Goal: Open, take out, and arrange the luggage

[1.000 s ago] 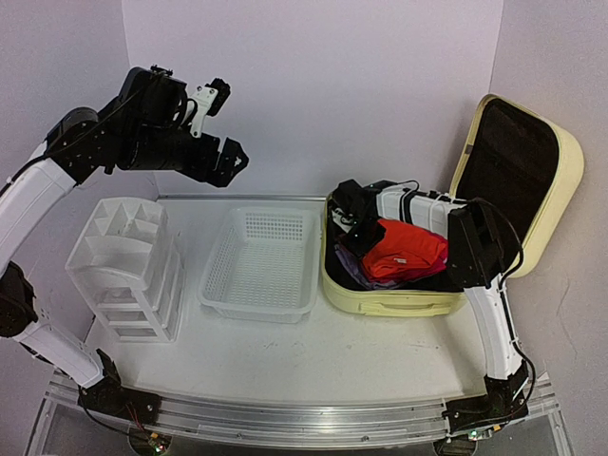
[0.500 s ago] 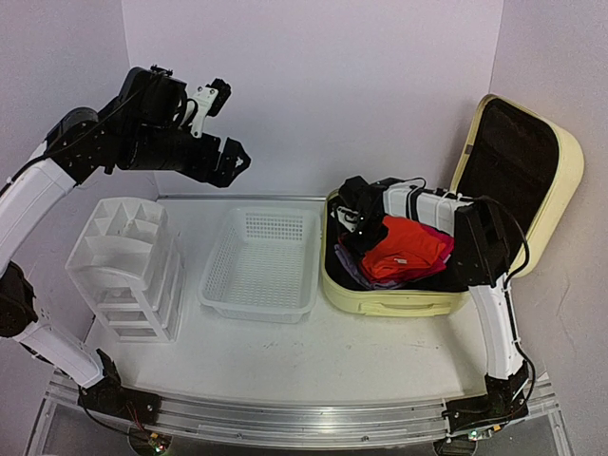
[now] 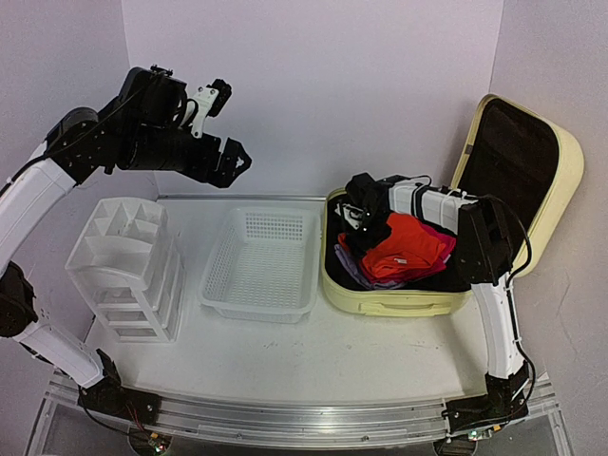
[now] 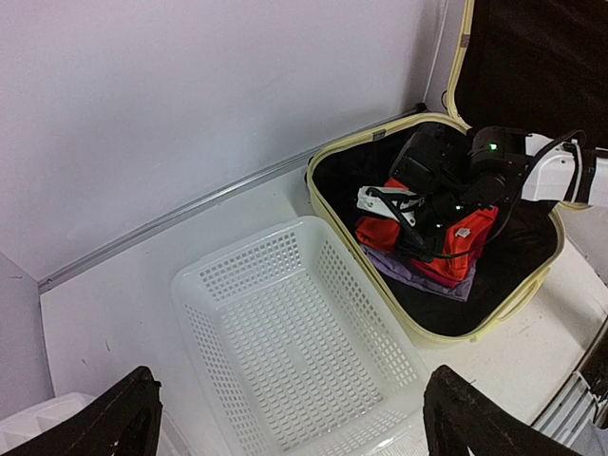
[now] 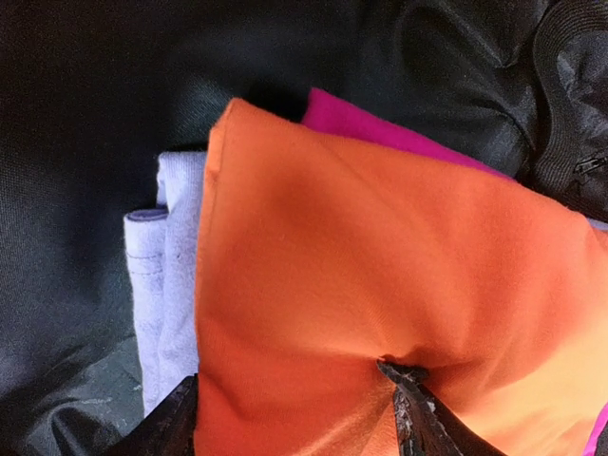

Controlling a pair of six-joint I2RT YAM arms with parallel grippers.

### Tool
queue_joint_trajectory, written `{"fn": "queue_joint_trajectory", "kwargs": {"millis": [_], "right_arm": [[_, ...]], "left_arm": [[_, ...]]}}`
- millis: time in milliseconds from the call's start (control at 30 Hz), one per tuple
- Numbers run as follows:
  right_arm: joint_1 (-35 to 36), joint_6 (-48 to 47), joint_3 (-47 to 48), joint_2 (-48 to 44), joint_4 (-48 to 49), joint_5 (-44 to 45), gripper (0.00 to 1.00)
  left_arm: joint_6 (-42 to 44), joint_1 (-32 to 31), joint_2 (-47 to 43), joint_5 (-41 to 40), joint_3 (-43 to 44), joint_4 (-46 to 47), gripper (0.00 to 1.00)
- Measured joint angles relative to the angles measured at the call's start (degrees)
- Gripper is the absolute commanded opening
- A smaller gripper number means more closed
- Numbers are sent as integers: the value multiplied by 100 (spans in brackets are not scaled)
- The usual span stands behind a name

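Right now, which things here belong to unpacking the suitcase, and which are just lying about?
In the job: the open luggage; the folded orange cloth in it, with a lavender cloth and a magenta cloth beneath; the right gripper over them.
Lying about: white mesh basket; white drawer organizer; left gripper, raised and open.

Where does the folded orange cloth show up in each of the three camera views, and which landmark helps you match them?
Top view: the orange cloth lies right of centre, inside the open suitcase.
Left wrist view: right of centre, again in the suitcase, partly covered.
Right wrist view: it fills most of the picture.
Shared landmark: the lilac cloth peeking out from under it.
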Motion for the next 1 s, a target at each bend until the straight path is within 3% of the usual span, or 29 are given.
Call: {"fn": "queue_joint_trajectory", "kwargs": {"millis": [800,1000], "right_arm": [[-326,-120,24,-59,-101,-815,75],[-393,-118,42,-59,-125,-925,71]], "left_arm": [[0,0,4,107,0,0,97],[-9,0,4,125,0,0,97]]}}
